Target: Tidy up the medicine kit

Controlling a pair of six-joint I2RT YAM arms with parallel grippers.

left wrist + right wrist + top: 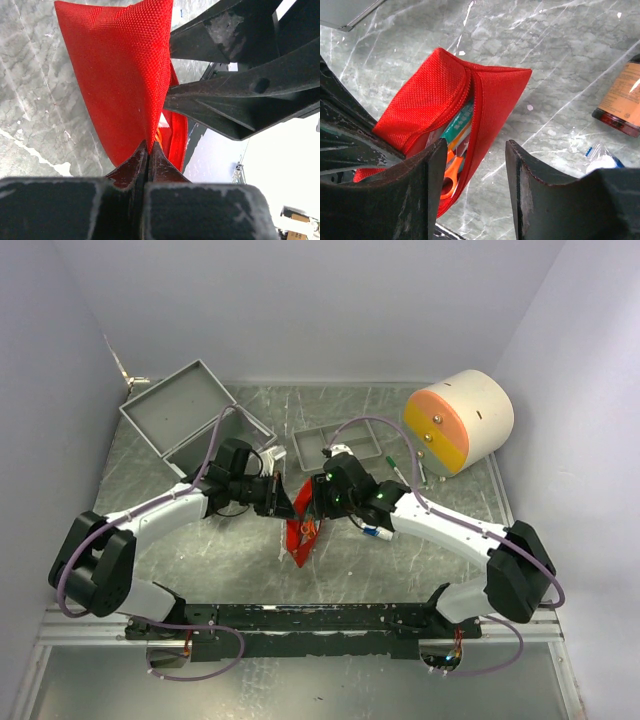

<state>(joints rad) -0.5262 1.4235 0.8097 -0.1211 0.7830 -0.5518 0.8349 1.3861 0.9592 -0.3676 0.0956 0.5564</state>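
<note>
one red pouch [495,95], left tool [149,148] pinching its edge, right tool [476,152] spread beside, bottle [621,100] near.

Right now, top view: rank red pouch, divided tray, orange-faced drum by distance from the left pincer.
1. Red pouch: pinched in the left pincer, mid-table.
2. Divided tray: just beyond, toward the back.
3. Orange-faced drum: far back-right corner.

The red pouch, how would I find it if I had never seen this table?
Find the big grey metal case lying open at the back left, then look toward the middle, where the two arms meet. There the left arm's fingers pinch the red pouch: the only bright red fabric thing, unzipped.
</note>
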